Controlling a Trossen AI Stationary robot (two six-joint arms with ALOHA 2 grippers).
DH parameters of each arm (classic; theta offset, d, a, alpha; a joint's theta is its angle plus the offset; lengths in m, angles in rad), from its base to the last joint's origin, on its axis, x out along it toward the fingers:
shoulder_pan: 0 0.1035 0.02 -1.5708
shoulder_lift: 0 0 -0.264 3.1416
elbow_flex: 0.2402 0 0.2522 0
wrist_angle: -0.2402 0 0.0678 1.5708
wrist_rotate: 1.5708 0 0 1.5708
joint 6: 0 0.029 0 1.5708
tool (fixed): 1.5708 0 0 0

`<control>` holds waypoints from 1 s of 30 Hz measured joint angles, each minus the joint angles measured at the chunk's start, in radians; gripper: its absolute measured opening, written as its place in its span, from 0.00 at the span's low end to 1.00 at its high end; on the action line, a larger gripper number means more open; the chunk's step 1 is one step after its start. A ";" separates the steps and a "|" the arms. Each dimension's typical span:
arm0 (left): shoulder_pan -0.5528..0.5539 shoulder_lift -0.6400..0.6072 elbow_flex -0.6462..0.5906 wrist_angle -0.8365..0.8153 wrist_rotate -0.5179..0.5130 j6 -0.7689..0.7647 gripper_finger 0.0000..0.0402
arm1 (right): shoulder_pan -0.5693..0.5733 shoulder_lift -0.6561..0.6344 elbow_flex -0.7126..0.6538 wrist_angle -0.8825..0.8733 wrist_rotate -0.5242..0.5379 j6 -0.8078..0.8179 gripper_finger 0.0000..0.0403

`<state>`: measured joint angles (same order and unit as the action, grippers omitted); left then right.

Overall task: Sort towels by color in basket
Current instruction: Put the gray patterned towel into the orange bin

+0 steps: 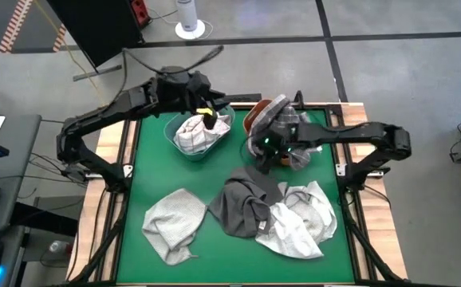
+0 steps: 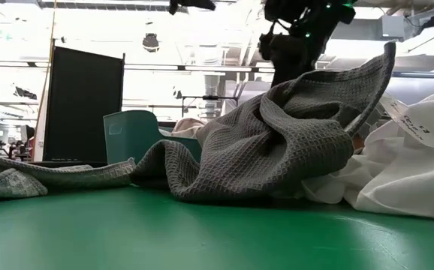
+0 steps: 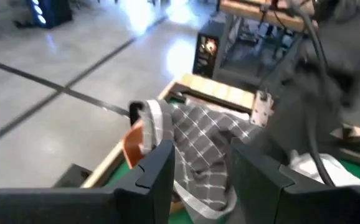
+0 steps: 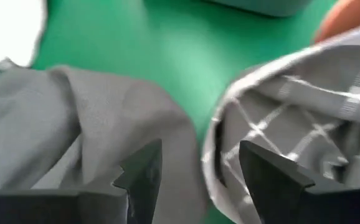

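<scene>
table (image 1: pixel 214 263): green, fills lower centre | towels: white (image 1: pixel 301 219), dark grey (image 1: pixel 246 206), light grey (image 1: pixel 173 222) loose lower centre; white one in teal basket (image 1: pixel 184 145) upper centre | checked towel (image 1: pixel 282 119) upper right of centre | right gripper (image 4: pixel 198 171): part open, over it; lower squarely, pinch one fold | left gripper (image 3: pixel 198 177): part open, above basket

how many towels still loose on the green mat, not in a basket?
3: light grey towel front left, dark grey towel centre, white towel front right, overlapping the dark one. Others sit in the teal basket and under the right gripper; more may be hidden.
</scene>
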<state>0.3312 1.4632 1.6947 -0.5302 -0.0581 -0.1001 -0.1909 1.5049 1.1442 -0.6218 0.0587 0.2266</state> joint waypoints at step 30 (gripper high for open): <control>0.026 -0.170 0.000 -0.085 -0.081 0.007 0.35 | -0.118 -0.189 0.001 0.074 0.131 -0.035 0.04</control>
<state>0.3572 1.2930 1.6947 -0.6151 -0.1394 -0.0932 -0.3094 1.3163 1.1450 -0.5477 0.1899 0.1915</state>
